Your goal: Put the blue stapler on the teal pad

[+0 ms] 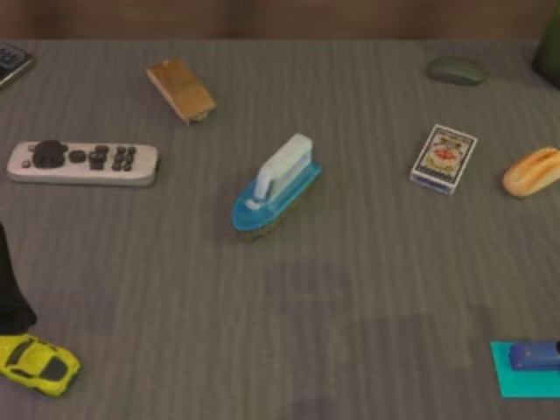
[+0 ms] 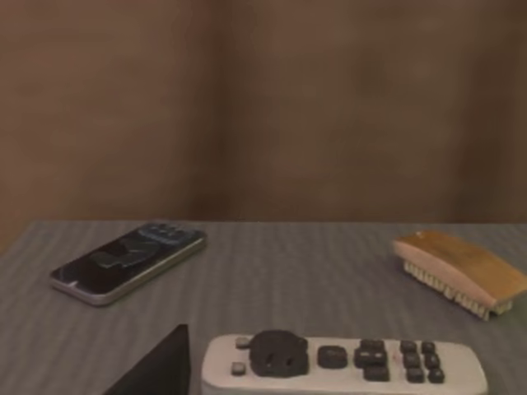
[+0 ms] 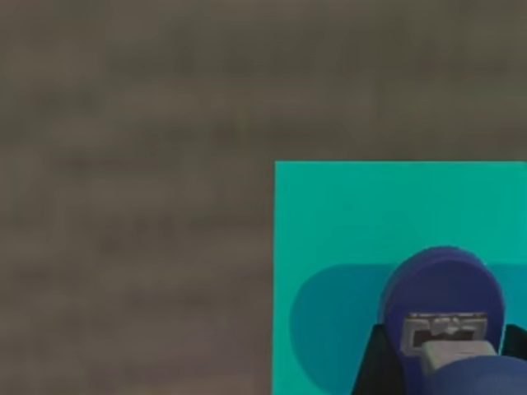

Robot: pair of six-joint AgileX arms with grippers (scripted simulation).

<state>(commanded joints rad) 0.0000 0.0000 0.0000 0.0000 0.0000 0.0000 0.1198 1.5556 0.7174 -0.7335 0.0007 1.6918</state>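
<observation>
Two dark fingers of my right gripper flank the blue stapler, apparently closed on it, over the teal pad at the table's right near corner. Shadow beneath suggests it's still raised, so I'd lower straight down, keep it inside the pad's edges, then release. Left arm parked at left edge.

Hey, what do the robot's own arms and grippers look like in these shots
Very little shows. The left arm is a plain black, matte shape at the top view's left edge, without visible cables or markings. The right gripper shows only dark, near-black finger parts in its wrist view.
</observation>
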